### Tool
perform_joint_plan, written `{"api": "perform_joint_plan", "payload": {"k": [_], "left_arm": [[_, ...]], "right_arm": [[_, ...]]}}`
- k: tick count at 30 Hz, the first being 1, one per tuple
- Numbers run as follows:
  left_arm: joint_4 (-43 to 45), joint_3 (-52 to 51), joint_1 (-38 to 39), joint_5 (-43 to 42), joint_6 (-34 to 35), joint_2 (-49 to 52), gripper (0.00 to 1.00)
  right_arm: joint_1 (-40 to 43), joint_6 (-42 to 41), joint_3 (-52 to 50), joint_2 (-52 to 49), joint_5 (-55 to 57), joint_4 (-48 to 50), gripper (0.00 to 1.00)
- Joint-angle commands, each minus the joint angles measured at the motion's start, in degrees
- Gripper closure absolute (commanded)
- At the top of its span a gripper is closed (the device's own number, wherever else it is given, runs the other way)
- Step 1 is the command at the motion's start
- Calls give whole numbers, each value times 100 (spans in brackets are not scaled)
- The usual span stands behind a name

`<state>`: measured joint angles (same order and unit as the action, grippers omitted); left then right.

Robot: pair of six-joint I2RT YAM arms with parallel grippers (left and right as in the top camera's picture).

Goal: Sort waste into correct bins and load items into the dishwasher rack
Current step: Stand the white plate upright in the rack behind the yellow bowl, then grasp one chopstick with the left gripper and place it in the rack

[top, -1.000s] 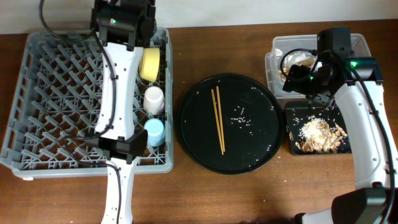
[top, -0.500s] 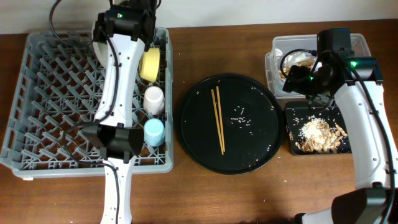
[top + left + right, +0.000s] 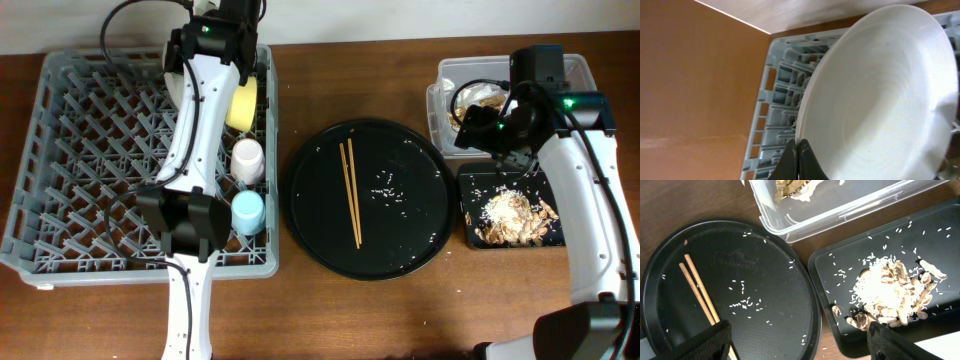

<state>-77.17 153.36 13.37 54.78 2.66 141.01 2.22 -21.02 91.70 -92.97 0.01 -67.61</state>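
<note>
My left gripper sits at the bottom centre of the left wrist view, its dark fingers pinched together on the rim of the pale round plate, which fills the right side of that view, standing on edge over the grey dishwasher rack. From overhead, that arm reaches to the top edge of the rack, at the left of the frame; a yellow bowl, a small white cup and a small blue cup stand in the rack's right-hand column. My right gripper hangs with its two fingers spread wide apart at the lower corners of the right wrist view, holding nothing. Beneath it lie the round black tray, dotted with white grains and carrying two wooden chopsticks side by side, and the shallow black rectangular tray heaped with pale food scraps. The clear tub at the top holds crumpled paper. Everything rests on a brown wooden table, with a pale wall along the overhead view's top edge.
</note>
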Motion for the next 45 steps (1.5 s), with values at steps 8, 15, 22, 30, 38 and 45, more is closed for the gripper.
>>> {"api": "perform_joint_plan", "payload": {"k": [8, 15, 22, 30, 38, 45], "left_arm": [[428, -44, 15, -824, 28, -216, 13], [-284, 365, 887, -6133, -68, -693, 14], [-682, -691, 1939, -6102, 470, -105, 20], [162, -1849, 1644, -6500, 1082, 258, 36], [581, -2393, 1663, -6749, 1237, 258, 47], [546, -2398, 1698, -6861, 1320, 667, 56]], "right_arm": [[7, -20, -44, -22, 68, -55, 12], [7, -22, -44, -22, 68, -50, 12], [7, -20, -44, -22, 68, -52, 12], [7, -20, -44, -22, 70, -52, 12], [7, -20, -44, -22, 68, -55, 12], [7, -20, -55, -20, 70, -59, 12]]}}
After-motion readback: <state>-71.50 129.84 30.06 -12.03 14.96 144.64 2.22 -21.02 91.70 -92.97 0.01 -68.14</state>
